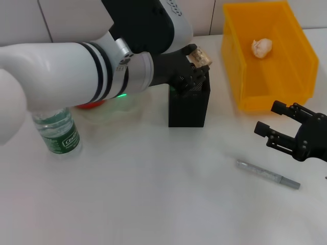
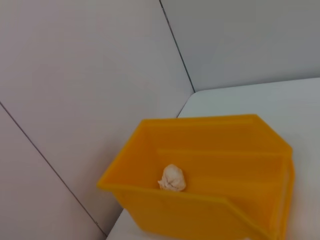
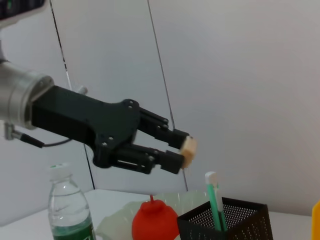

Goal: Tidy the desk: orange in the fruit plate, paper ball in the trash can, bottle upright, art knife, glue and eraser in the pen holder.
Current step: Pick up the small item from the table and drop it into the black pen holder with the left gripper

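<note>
Nearest, a grey art knife (image 1: pixel 267 174) lies flat on the white bench (image 1: pixel 153 204), not yet stowed, and the right claw (image 1: pixel 278 128) hovers just beside it with its fingers spread and empty, seemingly placed to take it next. Further in, the bottle (image 1: pixel 57 131) already stands upright at the left, so that step looks done. Behind it, the orange (image 3: pixel 154 218) sits in the pale-green fruit plate (image 3: pixel 117 220), where the task wants it. At the centre, the black mesh pen holder (image 1: pixel 189 102) stands with a green-and-white glue stick (image 3: pixel 215 197) upright inside. The left claw (image 3: pixel 184 148) is poised directly above the holder's open mouth, pinching the tan eraser (image 1: pixel 200 56) between its fingertips, most likely so a release drops it straight in. Farthest back, the paper ball (image 1: pixel 261 47) rests inside the yellow trash can (image 1: pixel 245 76), already disposed of.
</note>
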Robot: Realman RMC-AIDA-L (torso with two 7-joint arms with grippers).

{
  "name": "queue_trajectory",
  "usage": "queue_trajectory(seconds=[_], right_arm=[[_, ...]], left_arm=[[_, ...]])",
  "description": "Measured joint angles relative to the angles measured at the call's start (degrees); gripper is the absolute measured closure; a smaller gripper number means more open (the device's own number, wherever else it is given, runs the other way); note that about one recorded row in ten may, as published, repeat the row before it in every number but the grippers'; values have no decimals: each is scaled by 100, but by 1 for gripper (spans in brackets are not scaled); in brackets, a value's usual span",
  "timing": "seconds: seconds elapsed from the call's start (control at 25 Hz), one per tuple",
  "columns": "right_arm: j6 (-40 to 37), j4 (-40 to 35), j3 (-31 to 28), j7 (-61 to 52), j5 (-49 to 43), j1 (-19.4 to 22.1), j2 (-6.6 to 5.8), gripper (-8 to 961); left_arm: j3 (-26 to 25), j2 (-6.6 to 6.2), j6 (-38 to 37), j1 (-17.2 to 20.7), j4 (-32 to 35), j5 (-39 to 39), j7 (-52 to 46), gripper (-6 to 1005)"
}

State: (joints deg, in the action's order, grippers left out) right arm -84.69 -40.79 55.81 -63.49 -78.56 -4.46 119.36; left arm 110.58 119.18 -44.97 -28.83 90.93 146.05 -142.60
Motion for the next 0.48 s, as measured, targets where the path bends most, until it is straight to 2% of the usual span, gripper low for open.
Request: queue_trajectory(seconds=[0.16, 0.2, 0.36, 0.48], right_arm=[[-7, -5, 0, -15, 3, -10, 0, 186], [-8, -1, 0, -18, 4, -14, 0, 186], [-14, 3, 0, -38, 7, -18, 0, 185], [-14, -1, 0, -69, 8, -20, 0, 185]], left_arm=[[2, 1, 63, -39, -82, -23, -1, 574], [18, 0, 333, -181, -420, -81, -10, 573], [25, 0, 503, -245, -598, -109, -17, 570], [25, 0, 951, -403, -1105, -214, -20, 568]])
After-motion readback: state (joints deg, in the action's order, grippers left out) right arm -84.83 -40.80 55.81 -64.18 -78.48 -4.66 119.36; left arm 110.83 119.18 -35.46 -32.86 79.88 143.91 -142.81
